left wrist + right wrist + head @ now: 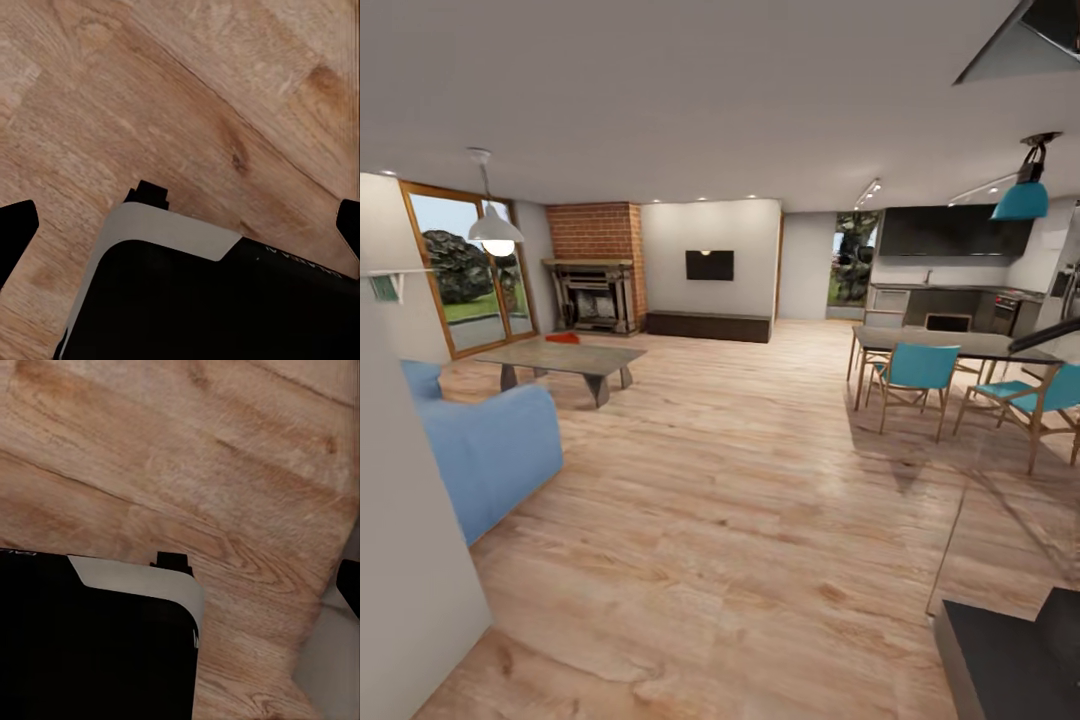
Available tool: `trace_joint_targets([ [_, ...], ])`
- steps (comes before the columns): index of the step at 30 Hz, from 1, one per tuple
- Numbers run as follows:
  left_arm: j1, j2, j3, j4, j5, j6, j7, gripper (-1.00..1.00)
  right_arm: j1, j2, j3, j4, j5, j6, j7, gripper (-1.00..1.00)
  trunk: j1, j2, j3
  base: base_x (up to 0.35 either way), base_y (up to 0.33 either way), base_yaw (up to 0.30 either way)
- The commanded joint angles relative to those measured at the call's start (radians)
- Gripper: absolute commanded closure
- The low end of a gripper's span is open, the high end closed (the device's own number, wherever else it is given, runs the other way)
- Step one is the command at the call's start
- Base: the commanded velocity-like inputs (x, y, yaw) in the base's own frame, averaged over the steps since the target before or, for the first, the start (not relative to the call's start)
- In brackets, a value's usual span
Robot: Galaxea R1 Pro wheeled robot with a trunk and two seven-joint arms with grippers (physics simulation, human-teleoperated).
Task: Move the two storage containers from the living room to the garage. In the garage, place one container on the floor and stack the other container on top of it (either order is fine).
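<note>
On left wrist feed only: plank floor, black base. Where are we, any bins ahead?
Observer: Head view shows the living room. An orange-red thing lies on the coffee table far ahead at left, too small to call a bin.
Operator: Anything near that table?
Observer: A blue sofa stands on its near side, at left.
Operator: Right side?
Observer: A dining table with teal chairs.
</note>
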Motion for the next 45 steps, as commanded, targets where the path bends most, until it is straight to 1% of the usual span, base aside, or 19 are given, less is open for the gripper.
trace_joint_targets([
  [1, 0.000, 0.000, -0.009, 0.000, 0.008, 0.003, 0.003, -1.00, -0.001, 0.000, 0.009, 0.003, -0.010, -0.006, 0.000, -1.00, 0.001, -0.001, -0.001, 0.322, 0.000, -0.247],
  [8, 0.000, 0.001, -0.009, -0.001, 0.009, 0.006, 0.003, -1.00, -0.001, 0.000, 0.009, 0.003, -0.010, -0.006, 0.001, -1.00, 0.001, -0.001, -0.001, 0.322, 0.000, -0.117],
  [15, 0.000, 0.001, -0.009, -0.001, 0.009, 0.005, 0.003, -1.00, -0.001, 0.000, 0.011, 0.003, -0.009, -0.007, 0.014, -1.00, 0.001, -0.001, -0.001, 0.322, 0.000, -0.007],
  [22, 0.000, 0.001, -0.009, -0.001, 0.009, 0.002, 0.003, -1.00, -0.001, 0.000, 0.009, 0.003, -0.010, 0.006, 0.001, -1.00, 0.001, -0.001, -0.001, 0.322, 0.000, 0.000],
  [27, 0.000, 0.001, -0.009, -0.001, 0.009, -0.006, 0.003, -1.00, -0.001, 0.000, 0.000, 0.003, -0.018, 0.007, 0.000, -1.00, 0.001, -0.001, -0.001, 0.322, 0.000, 0.000],
  [45, 0.000, 0.001, -0.009, -0.001, 0.009, -0.009, 0.003, -1.00, -0.001, 0.000, -0.001, 0.004, -0.020, 0.006, 0.000, -1.00, 0.001, -0.001, -0.001, 0.322, 0.000, 0.000],
])
